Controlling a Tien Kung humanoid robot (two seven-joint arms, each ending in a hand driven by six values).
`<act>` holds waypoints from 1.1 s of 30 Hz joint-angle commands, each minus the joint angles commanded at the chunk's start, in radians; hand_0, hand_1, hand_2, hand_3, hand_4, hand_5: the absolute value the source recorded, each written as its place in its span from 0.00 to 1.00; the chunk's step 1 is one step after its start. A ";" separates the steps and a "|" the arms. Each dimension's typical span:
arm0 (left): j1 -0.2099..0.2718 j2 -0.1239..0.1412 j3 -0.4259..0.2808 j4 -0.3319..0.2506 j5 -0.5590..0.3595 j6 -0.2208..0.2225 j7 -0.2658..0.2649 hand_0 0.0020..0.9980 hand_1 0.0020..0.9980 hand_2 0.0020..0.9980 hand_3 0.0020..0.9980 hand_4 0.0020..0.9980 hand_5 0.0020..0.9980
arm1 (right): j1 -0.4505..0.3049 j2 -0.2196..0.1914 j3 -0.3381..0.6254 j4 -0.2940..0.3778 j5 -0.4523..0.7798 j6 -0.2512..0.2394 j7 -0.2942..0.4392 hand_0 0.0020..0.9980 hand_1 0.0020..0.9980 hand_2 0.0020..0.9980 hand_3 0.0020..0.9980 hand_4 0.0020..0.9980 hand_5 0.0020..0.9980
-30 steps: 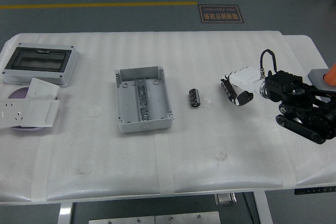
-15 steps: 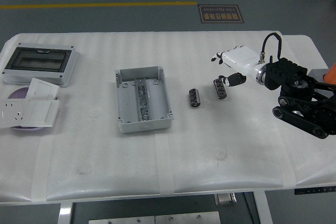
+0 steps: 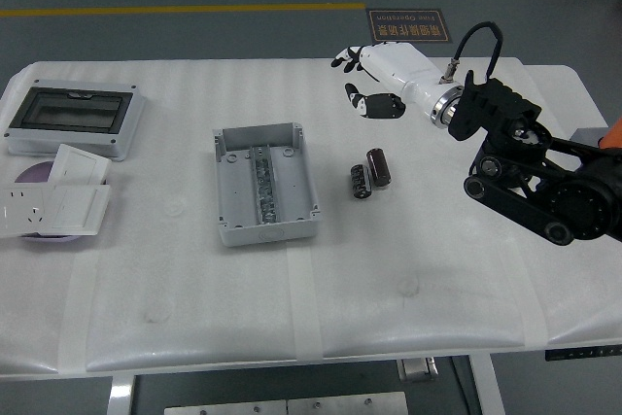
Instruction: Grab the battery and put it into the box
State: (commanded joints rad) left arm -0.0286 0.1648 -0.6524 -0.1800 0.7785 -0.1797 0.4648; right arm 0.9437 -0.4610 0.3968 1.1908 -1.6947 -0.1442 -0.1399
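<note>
R hand (image 3: pixel 367 80) up above table (image 3: pixel 408 289), beyond and right of box (image 3: pixel 265 185), fingers loosely spread, nothing in grasp. Two batts lying flat just right of box: first battery (image 3: pixel 359 180) nearest box, second battery (image 3: pixel 378 166) touching or just beside it on far-right side; can't tell which. Both outside box. Box open-topped, grey, metal rail inside along centre. Well left of box: lidded enclosure (image 3: pixel 75 119) w/ dark window; near side of that, white socket plates (image 3: pixel 53 201). L arm not in frame.
</note>
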 joint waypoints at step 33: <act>-0.012 0.004 0.019 0.000 -0.014 -0.009 0.004 0.67 0.67 0.52 0.54 0.42 0.41 | 0.072 0.041 -0.349 -0.226 0.102 0.139 -0.032 1.00 0.96 1.00 1.00 0.93 0.40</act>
State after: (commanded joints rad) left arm -0.0408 0.1684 -0.6332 -0.1800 0.7650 -0.1885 0.4686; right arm 1.0162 -0.4203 0.0473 0.9644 -1.5924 -0.0054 -0.1715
